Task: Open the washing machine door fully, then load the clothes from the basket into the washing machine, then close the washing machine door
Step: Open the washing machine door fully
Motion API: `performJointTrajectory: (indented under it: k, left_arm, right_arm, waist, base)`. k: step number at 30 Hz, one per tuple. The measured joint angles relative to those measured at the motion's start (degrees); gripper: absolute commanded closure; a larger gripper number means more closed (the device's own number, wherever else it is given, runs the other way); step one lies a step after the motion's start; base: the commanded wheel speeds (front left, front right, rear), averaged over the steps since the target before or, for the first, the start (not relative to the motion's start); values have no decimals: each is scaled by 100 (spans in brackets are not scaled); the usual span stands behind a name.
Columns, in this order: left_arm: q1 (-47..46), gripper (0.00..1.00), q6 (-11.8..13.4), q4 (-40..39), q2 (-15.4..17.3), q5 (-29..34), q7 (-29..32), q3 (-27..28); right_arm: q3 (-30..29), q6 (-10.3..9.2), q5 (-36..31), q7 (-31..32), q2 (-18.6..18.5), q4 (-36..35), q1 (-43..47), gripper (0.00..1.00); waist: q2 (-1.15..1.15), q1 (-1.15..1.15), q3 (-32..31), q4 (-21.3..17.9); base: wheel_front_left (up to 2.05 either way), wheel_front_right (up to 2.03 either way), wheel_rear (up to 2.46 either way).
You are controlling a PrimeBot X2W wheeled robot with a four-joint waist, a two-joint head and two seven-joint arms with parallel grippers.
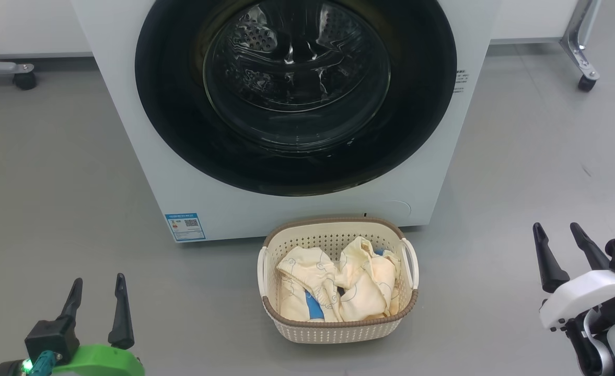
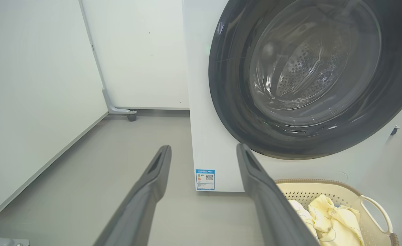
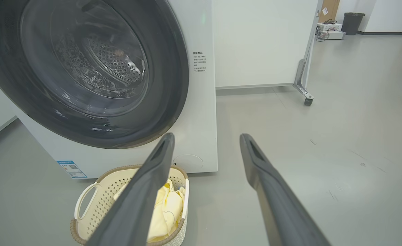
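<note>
Glossy black plastic forms the wide rim of the washing machine door (image 1: 296, 89), which surrounds a bulging bowl of clear glass. The door lies closed, flush with the flat white front of the washing machine (image 1: 145, 172), so the perforated steel drum (image 1: 257, 34) is seen through the glass. The opening step is judged not yet begun. The basket (image 1: 338, 332) stands on the smooth grey floor (image 1: 51, 183) directly in front of the machine, below the door, a position that appears chosen to keep the path from basket to drum short. The basket is cream plastic, rectangular with rounded corners, with perforated walls, a brown woven-look rim and a white loop handle (image 1: 410, 261) on each side. The clothes (image 1: 362, 284) lie crumpled inside it: soft pale yellow fabric with thin blue line prints, and a small blue cloth piece (image 1: 313, 308) between the folds. A blue label (image 1: 184, 226) marks the lower corner of the machine front. The left end effector (image 1: 99, 279) and the right end effector (image 1: 556, 226) sit low on either side of the basket, well apart from it and from the door. Each has its two long dark tapered fingers spread, with nothing held between them.
</note>
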Motion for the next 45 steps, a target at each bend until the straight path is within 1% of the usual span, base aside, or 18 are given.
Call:
performJointTrajectory:
  k: [10, 15, 24, 27, 29, 45]
  left_arm:
    - [1, 0, -7, -40, -23, 7, 0, 58]
    - [1, 0, -8, -66, -35, 9, 0, 66]
    - [1, 0, -13, -76, -46, 42, 0, 89]
    - [1, 0, -35, -157, -126, 36, -1, 134]
    - [-2, 0, -36, -225, -193, -2, -13, 222]
    - [-1, 0, -64, -279, -193, 16, -16, 259]
  right_arm:
    - [-3, -4, 0, 0, -1, -26, -2, 0]
    - [-15, -52, 0, -1, -9, -51, -2, 0]
    - [-29, -54, 0, -5, -10, -76, -2, 0]
    - [-66, -60, -1, -46, -15, -97, -2, 0]
    - [-110, -109, -2, -110, -18, -125, -3, 0]
    - [-137, -113, -2, -204, -36, -189, -4, 0]
  waist:
    - [0, 0, 41, -5]
    - [0, 0, 85, 11]
    - [0, 0, 128, 45]
    - [0, 0, 137, 61]
    - [0, 0, 143, 71]
    - [0, 0, 246, 101]
  base:
    - [37, 37, -73]
    - [55, 55, -109]
    - [72, 72, -143]
    - [86, 86, -171]
    - [83, 83, -166]
    - [63, 63, -126]
